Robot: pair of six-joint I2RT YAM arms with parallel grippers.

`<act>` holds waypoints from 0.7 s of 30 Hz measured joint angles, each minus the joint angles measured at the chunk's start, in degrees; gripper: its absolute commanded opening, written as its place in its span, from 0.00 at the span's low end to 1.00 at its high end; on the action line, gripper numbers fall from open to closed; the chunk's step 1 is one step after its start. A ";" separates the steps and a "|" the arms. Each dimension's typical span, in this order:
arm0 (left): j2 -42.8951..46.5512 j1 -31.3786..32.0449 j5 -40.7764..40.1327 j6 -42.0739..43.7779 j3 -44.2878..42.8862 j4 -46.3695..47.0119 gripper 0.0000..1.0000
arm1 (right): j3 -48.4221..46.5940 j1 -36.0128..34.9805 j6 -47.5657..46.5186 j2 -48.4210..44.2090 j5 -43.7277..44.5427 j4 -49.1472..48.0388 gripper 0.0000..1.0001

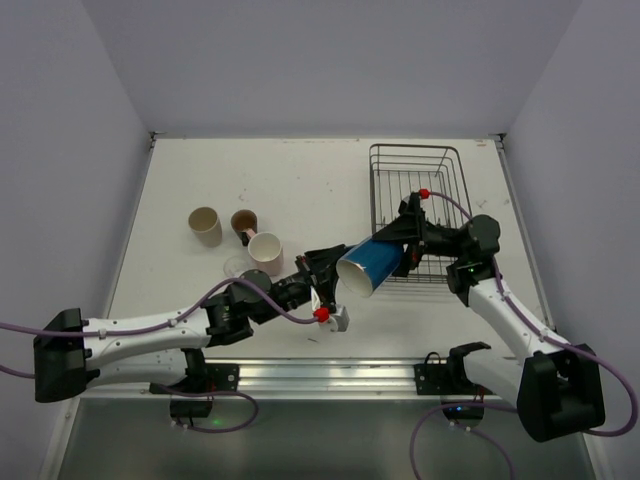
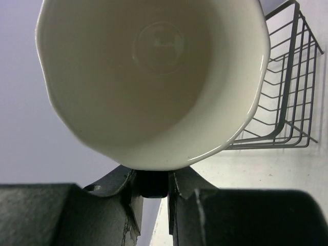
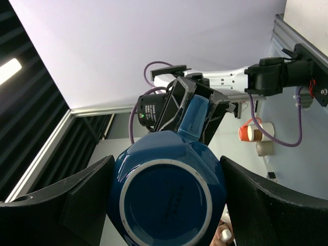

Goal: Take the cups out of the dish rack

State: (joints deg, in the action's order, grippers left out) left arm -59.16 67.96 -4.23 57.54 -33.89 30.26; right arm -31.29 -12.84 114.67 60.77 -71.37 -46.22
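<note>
The blue mug (image 1: 367,266) hangs tilted in the air just in front of the dish rack (image 1: 415,152), its white inside facing the left arm. My left gripper (image 1: 333,270) is shut on the mug's handle (image 3: 195,117), and the mug's white inside (image 2: 154,77) fills the left wrist view. My right gripper (image 1: 400,243) holds the mug's body, one finger on each side of its base (image 3: 166,205). The cream-beige mug (image 1: 205,226), dark brown mug (image 1: 244,222), pale pink cup (image 1: 265,248) and clear glass (image 1: 238,266) stand on the table at the left. No cup shows in the rack.
The rack (image 2: 287,102) stands at the table's back right, and my right arm reaches over its front edge. White walls close the table on three sides. A metal rail (image 1: 330,375) runs along the near edge.
</note>
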 measured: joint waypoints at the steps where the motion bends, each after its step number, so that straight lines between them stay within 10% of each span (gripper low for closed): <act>1: -0.26 0.04 0.00 0.15 0.00 0.04 0.00 | -0.02 0.00 -0.02 0.00 -0.20 0.00 0.00; 15: -0.28 -0.15 0.92 0.04 -0.90 -1.18 0.00 | -0.57 0.11 0.04 0.04 -0.17 0.00 0.00; 21: 0.02 -1.07 2.32 -0.59 -1.88 -2.60 0.00 | -1.40 0.15 0.48 0.50 -0.22 0.04 0.20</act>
State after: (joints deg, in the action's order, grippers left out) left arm -59.13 66.89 -1.91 56.95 -35.77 27.66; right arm -32.69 -12.69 115.15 61.28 -71.59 -46.17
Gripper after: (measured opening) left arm 0.226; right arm 0.807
